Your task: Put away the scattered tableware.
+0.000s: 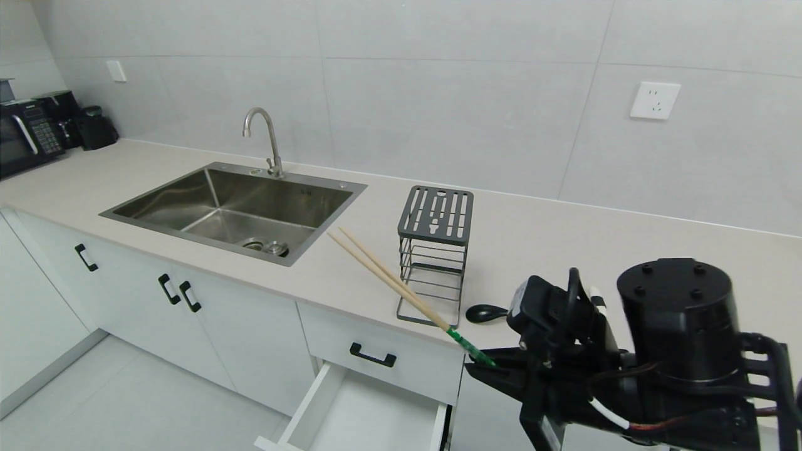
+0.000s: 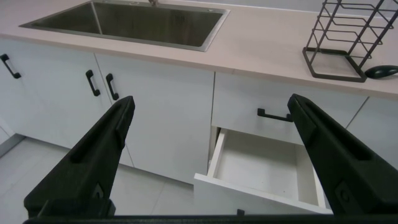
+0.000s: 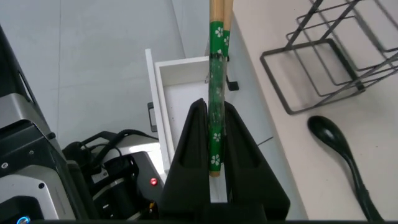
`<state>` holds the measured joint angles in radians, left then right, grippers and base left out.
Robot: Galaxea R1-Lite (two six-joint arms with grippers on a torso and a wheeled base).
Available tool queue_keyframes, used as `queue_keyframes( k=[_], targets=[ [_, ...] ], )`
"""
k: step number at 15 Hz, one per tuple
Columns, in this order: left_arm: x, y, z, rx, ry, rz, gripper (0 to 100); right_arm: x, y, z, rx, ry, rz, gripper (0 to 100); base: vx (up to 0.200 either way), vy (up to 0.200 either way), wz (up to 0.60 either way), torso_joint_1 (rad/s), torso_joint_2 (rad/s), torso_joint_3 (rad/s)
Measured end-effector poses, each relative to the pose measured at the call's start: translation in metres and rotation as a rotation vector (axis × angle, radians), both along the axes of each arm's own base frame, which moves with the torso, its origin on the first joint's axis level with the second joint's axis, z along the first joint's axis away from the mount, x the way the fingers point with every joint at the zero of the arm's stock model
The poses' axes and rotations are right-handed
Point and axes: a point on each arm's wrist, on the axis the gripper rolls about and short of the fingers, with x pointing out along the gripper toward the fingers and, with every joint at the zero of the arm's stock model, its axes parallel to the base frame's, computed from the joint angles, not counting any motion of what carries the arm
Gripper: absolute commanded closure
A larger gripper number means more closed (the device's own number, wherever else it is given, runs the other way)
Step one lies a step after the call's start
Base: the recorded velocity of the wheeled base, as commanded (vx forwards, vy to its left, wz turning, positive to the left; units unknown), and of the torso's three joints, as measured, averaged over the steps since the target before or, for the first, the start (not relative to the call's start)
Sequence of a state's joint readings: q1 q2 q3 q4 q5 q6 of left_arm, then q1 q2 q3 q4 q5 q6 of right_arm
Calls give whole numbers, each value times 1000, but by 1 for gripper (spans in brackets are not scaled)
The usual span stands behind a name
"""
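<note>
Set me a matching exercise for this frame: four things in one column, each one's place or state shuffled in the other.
Things
1. wooden chopsticks with green ends
2. black spoon
3. dark grey wire rack
4. white drawer

Place or state
A. pulled open under the countertop
B. clamped in the right gripper
C. standing upright on the countertop
D. lying flat on the countertop beside the rack

Pairs: 1-B; 2-D; 3-C; 4-A
</note>
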<state>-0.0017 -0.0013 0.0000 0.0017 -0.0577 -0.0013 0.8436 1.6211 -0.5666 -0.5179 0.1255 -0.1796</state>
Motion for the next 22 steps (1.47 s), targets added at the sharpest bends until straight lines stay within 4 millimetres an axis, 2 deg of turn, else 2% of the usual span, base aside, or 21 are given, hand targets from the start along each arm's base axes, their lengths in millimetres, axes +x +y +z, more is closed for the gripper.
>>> queue_keyframes(
  k=[6,10,12,22],
  targets=[
    [0,0,0,0,0,0,0,0,15,-9,-42,29,33,100,0,0,0,0,0,0],
    [0,0,0,0,0,0,0,16,40,-1,-47,32,45,100,0,0,0,0,0,0],
    [0,0,0,0,0,0,0,22,48,-4,-54,39,46,100,0,0,0,0,0,0],
    [0,0,0,0,-1,0,0,39,54,-23,-102,59,23,100,0,0,0,-9,17,10]
  ],
)
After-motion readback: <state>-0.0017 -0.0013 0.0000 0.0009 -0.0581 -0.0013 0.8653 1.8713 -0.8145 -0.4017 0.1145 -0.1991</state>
